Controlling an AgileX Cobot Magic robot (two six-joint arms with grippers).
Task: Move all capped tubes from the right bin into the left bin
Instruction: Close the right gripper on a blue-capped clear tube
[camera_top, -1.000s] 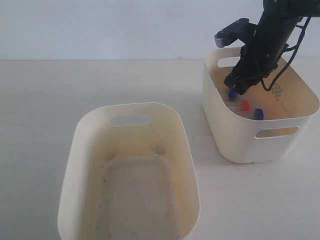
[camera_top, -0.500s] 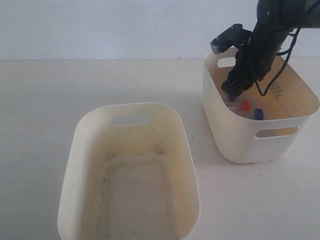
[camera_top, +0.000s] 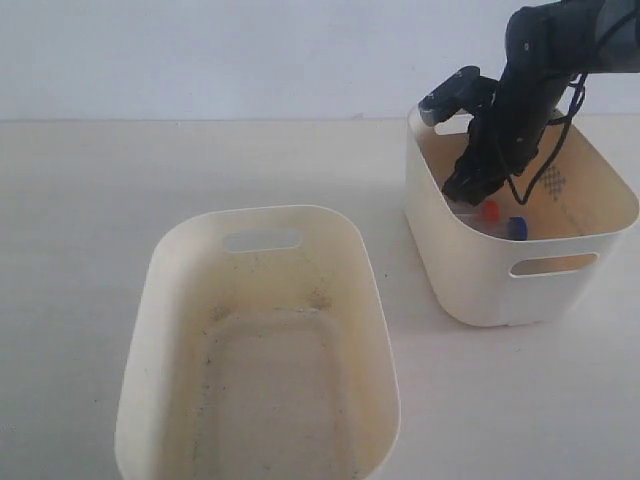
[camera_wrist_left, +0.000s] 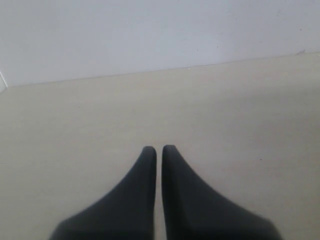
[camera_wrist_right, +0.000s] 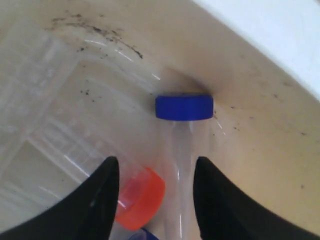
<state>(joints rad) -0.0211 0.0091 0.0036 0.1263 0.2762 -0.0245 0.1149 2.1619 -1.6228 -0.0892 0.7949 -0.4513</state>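
- Two caps show above the rim in the exterior view, an orange-red cap (camera_top: 489, 211) and a blue cap (camera_top: 517, 228). The capped tubes lie low in the right bin (camera_top: 470, 270), close to the wall nearest the left bin (camera_top: 160, 360), which is why your right arm comes in steeply from above.
- Your right pincer (camera_wrist_right: 156, 162) stands open with one finger (camera_wrist_right: 100, 200) on each side of the clear body of a blue-capped tube (camera_wrist_right: 184, 107). It grips nothing; I judge the straddle is set so that closing takes the body just below the cap.
- The orange-red cap (camera_wrist_right: 141, 197) sits just beside that finger, so closing may nudge it.
- No tube shows in the left bin, so I judge the transfer has not begun.
- Your left pincer (camera_wrist_left: 158, 149) is closed tight on nothing over bare tabletop (camera_wrist_left: 75, 110), probably parked out of the way.
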